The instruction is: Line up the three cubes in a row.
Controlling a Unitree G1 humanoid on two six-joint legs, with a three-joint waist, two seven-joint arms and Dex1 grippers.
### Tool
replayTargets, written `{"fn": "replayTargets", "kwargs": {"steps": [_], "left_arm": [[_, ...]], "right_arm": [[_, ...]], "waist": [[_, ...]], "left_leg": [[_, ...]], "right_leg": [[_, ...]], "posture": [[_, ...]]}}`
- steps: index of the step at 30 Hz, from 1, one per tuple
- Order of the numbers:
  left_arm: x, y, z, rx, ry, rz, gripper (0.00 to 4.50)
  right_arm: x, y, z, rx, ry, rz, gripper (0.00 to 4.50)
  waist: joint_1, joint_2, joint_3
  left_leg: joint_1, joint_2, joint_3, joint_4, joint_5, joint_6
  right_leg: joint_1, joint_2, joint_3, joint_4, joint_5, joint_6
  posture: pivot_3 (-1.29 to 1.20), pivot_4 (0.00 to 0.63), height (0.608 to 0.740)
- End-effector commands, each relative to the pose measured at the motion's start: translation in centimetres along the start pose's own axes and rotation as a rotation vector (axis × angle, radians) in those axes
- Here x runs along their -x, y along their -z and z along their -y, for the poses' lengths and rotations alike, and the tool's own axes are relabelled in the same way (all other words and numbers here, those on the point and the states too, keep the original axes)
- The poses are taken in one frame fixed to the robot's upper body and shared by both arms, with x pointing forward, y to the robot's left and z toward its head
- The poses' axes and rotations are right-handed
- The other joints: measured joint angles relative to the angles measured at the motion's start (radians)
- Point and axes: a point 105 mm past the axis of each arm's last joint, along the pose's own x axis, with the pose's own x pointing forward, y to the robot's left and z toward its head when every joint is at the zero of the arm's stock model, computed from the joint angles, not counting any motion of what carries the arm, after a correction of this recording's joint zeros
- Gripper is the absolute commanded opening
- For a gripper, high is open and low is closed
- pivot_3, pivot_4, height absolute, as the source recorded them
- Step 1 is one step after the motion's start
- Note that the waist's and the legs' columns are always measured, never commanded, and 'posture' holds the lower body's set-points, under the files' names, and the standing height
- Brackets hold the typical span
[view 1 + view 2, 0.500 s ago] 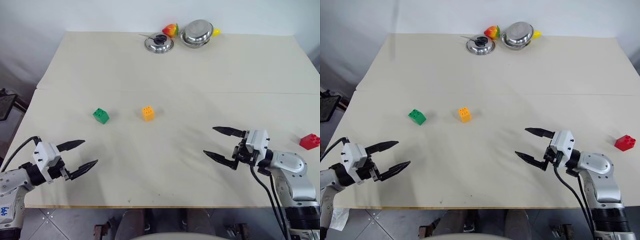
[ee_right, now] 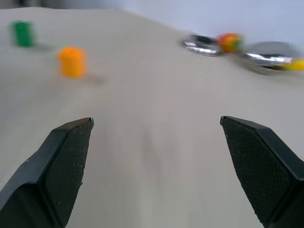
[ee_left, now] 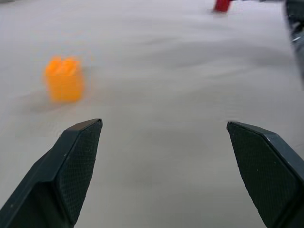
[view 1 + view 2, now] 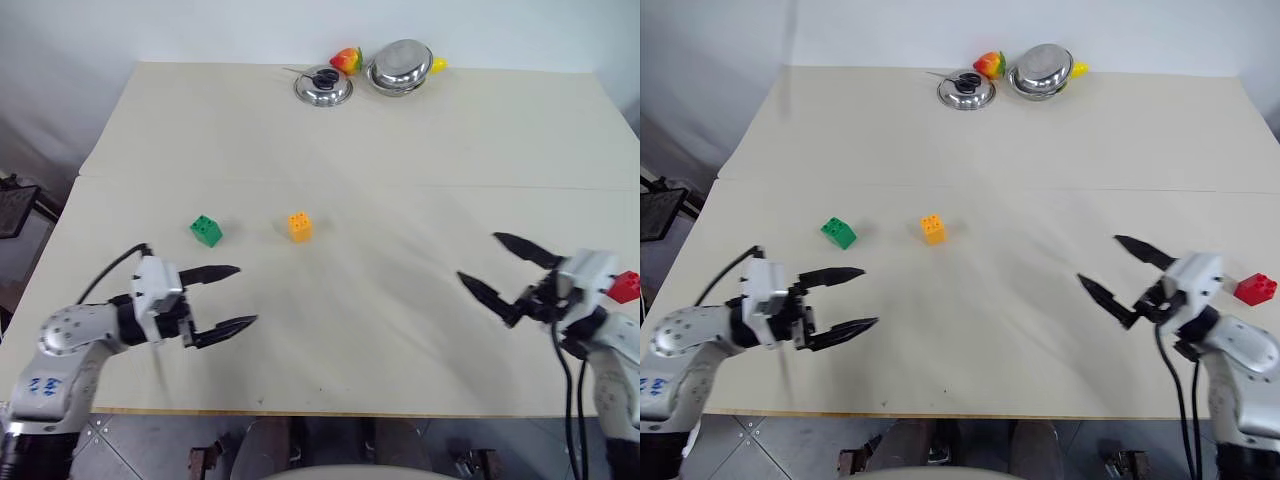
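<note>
Grippers (image 4: 232,297) (image 4: 496,268) gape; bowl, lid and toy fruit (image 4: 346,59) sit far back.

Green cube (image 4: 205,230) sits beside orange-yellow cube (image 4: 299,226) (red cube (image 4: 627,286) well apart).

We get bright, even, diffuse light; shadows are faint. Wrist views are soft, with the orange-yellow cube (image 3: 64,79) smeared.

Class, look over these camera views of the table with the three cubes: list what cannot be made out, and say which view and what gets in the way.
- Red cube: left eye view, partly behind the right pincer wrist.
- Dark item on top of the left steel lid: too small to identify.
- Yellow thing behind the right steel bowl: mostly hidden by it.
- Orange-yellow cube: left wrist view, studs blurred.
</note>
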Motion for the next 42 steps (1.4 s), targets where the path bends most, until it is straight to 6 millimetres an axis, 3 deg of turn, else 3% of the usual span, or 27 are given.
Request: {"fn": "replayTargets", "kwargs": {"steps": [1, 4, 6, 12, 16, 22, 24, 28, 34, 42], "left_arm": [[-1.6, -0.6, 0.6, -0.007, 0.045, 0.038, 4.48], [-2.7, 0.1, 1.2, 0.022, 0.079, 0.043, 4.48], [-3.8, 0.4, 1.6, 0.01, 0.123, 0.036, 4.48], [-5.0, -0.1, 1.0, -0.001, 0.128, 0.086, 4.48], [-5.8, -1.2, 0.8, 0.005, 0.137, 0.154, 4.48], [-5.4, -1.1, 1.3, 0.011, 0.144, 0.15, 4.48], [-5.5, -0.9, 1.2, 0.017, 0.142, 0.145, 4.48], [-5.7, -1.2, 1.4, 0.004, 0.134, 0.143, 4.48], [-5.3, -1.6, 1.9, 0.004, 0.127, 0.143, 4.48], [-5.7, -1.5, 2.3, -0.017, 0.129, 0.135, 4.48]], "right_arm": [[3.2, -3.4, 2.2, 0.025, 0.222, 0.052, 4.5], [6.6, -3.9, 2.6, 0.027, 0.378, 0.012, 4.5], [9.8, -3.5, 2.7, 0.008, 0.519, -0.038, 4.5], [17.9, -1.2, 1.5, -0.024, 0.818, -0.184, 4.5], [20.7, -1.1, 0.8, -0.055, 0.91, -0.229, 4.5], [19.2, -2.8, 0.0, -0.102, 0.835, -0.28, 4.5], [17.6, -3.0, 0.6, -0.126, 0.782, -0.321, 4.5], [15.6, -2.2, 3.0, -0.202, 0.808, -0.389, 4.5], [11.0, -1.1, 6.8, -0.326, 0.779, -0.424, 4.5], [8.8, 1.6, 11.0, -0.373, 0.863, -0.542, 4.5]], "waist": [[0.001, 0.0, 0.0], [0.004, 0.001, -0.001], [0.006, 0.001, -0.001], [0.017, 0.002, -0.002], [0.009, 0.006, -0.004], [-0.007, 0.011, -0.007], [-0.007, 0.011, -0.007], [-0.002, 0.007, -0.009], [-0.001, 0.007, -0.009], [0.013, 0.006, -0.009]], "left_leg": [[0.0, 0.0, 0.0, 0.0, 0.0, 0.0], [0.0, 0.0, 0.0, 0.0, 0.0, 0.0], [0.0, 0.0, 0.001, 0.0, 0.0, 0.0], [0.001, 0.001, 0.002, 0.0, -0.001, -0.001], [0.002, 0.002, 0.004, -0.001, -0.001, -0.001], [0.003, 0.004, 0.005, -0.002, -0.001, -0.002], [0.003, 0.004, 0.006, -0.002, -0.002, -0.002], [0.002, 0.003, 0.006, -0.002, -0.003, -0.003], [0.0, 0.003, 0.006, -0.001, -0.002, -0.001], [-0.001, 0.002, 0.007, 0.0, 0.0, 0.002]], "right_leg": [[0.0, 0.0, 0.0, 0.0, 0.0, 0.0], [0.0, 0.001, 0.001, 0.0, 0.0, 0.0], [0.0, 0.001, 0.001, -0.001, 0.0, 0.0], [0.0, 0.002, 0.004, -0.001, 0.0, 0.0], [-0.001, 0.002, 0.006, -0.001, 0.0, 0.0], [-0.003, 0.002, 0.009, 0.0, 0.0, -0.001], [-0.003, 0.002, 0.011, -0.001, 0.0, -0.001], [-0.006, 0.0, 0.018, -0.001, -0.001, -0.002], [-0.007, 0.0, 0.018, 0.0, -0.002, -0.003], [-0.007, 0.001, 0.009, 0.002, -0.001, -0.001]], "posture": [[0.0, 0.15, 0.74], [0.0, 0.15, 0.74], [0.0, 0.15, 0.74], [0.0, 0.15, 0.74], [0.0, 0.15, 0.74], [0.0, 0.15, 0.74], [0.0, 0.15, 0.74], [0.0, 0.15, 0.74], [0.0, 0.15, 0.74], [0.0, 0.15, 0.74]]}}
